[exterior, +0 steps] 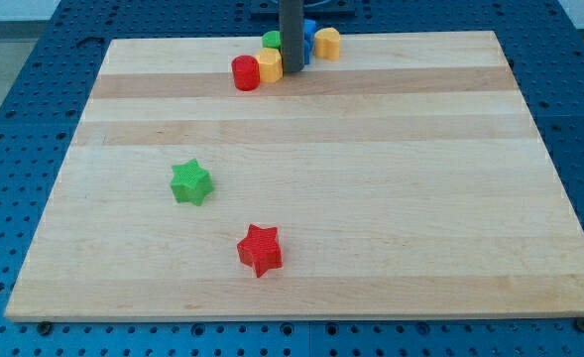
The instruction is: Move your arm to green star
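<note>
**Rod tip among the far cluster, green star well apart**

At the view's top edge, my tip (292, 68) comes down as a straight dark rod into a tight cluster of small blocks. It ends just beside a yellow block (270, 66), which lies on its left in the view. The rod's upper part is cut off by the frame. It is a plain pushing rod that holds nothing.

Much of the cluster is hard to read. A blue block (309, 29) is mostly hidden behind the rod, and its shape cannot be made out. Only the top of a green block (272, 40) shows above the yellow one, so its shape is also unclear. A red cylinder block (245, 72) touches the yellow block on the view's left. A second yellow block (327, 43), rounded in outline, lies to the right of the rod.

The green star block (190, 182) lies alone on the view's left half, well apart from the tip and nearer the view's bottom. A red star block (260, 249) lies near it, lower and to the right.

All of this rests on a pale wooden board (420, 198) with lengthwise grain bands. The board lies on a blue perforated table (14, 119). No writing or labels can be read.
</note>
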Robot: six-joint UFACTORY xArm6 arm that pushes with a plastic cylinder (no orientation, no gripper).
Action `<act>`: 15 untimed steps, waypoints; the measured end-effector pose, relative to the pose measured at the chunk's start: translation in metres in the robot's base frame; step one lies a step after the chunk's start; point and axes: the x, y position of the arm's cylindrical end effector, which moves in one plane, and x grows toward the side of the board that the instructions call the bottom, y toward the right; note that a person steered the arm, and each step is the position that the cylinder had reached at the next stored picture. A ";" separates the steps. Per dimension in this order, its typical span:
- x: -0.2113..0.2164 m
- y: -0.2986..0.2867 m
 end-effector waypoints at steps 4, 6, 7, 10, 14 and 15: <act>0.015 0.008; 0.133 0.026; 0.173 0.032; 0.219 0.013; 0.262 -0.074; 0.273 -0.117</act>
